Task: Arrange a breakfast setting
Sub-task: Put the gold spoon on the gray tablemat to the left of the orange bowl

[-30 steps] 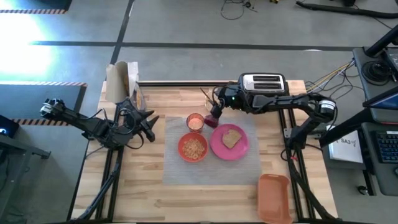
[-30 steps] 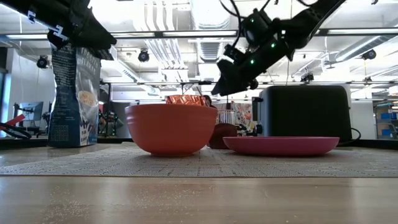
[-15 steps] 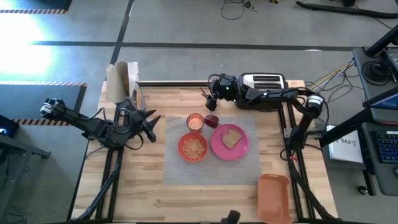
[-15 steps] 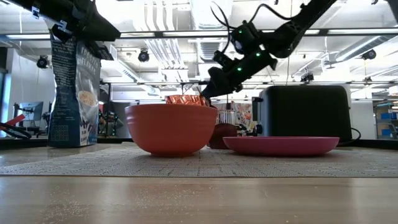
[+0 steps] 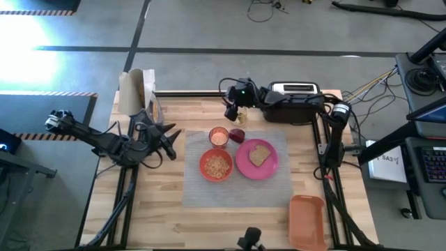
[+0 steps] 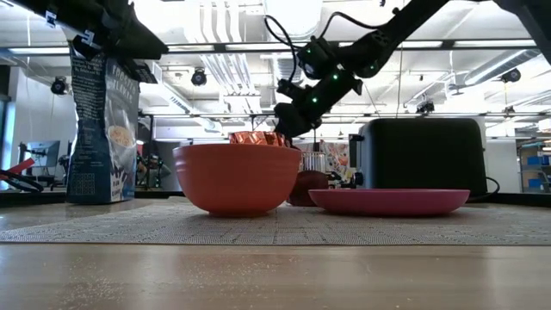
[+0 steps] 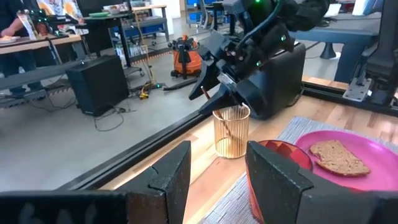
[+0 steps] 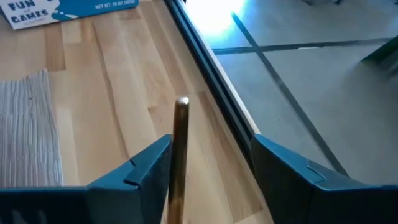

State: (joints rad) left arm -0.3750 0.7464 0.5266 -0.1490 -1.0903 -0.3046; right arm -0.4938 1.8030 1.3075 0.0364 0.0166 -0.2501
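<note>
A gold spoon [image 8: 180, 143] stands upright in a clear glass [image 7: 231, 130] near the table's far edge, left of the toaster. My right gripper [image 5: 232, 111] is just above that glass, open, with the spoon's handle between its fingers, close beside one finger [image 8: 140, 177]. On the grey mat are the pink plate [image 5: 268, 166] with toast [image 5: 260, 154], the orange-red bowl [image 5: 217, 165], the orange cup [image 5: 219, 137] and the dark red fruit [image 5: 237, 134]. My left gripper [image 5: 174, 136] waits open at the table's left. My right gripper comes slanting down from the table's right, its fingers on either side of the top end of the spoon's handle [image 8: 181, 109]. The handle runs along one finger's edge. Whether it touches that finger, I cannot tell.
The black-and-silver toaster [image 5: 294, 94] stands at the far right under my right arm. A cereal bag [image 5: 136, 90] is at the far left corner, and an orange tray [image 5: 306, 219] at the near right. Bare wood lies along the near edge.
My right gripper has gone from above the fruit and cup toward the table's far edge and a little left, to the glass with the spoon, and has rolled somewhat on the way. The plate, bowl, cup and fruit have kept their places.
</note>
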